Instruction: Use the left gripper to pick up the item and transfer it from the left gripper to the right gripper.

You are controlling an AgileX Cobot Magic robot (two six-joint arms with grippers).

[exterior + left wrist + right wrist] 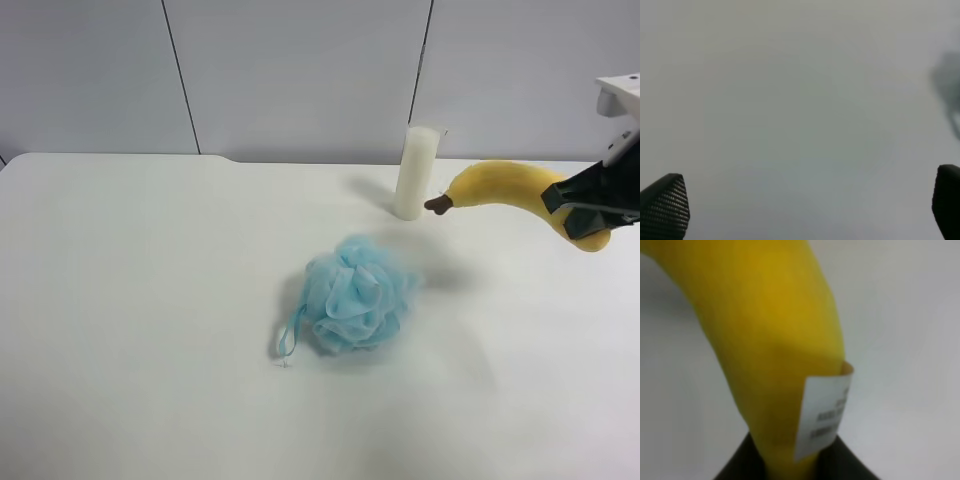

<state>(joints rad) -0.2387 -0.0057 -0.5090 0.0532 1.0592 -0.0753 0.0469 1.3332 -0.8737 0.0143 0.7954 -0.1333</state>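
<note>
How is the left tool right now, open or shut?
Open. The left tool shows its two fingertips far apart in its wrist view, with nothing held between them.
</note>
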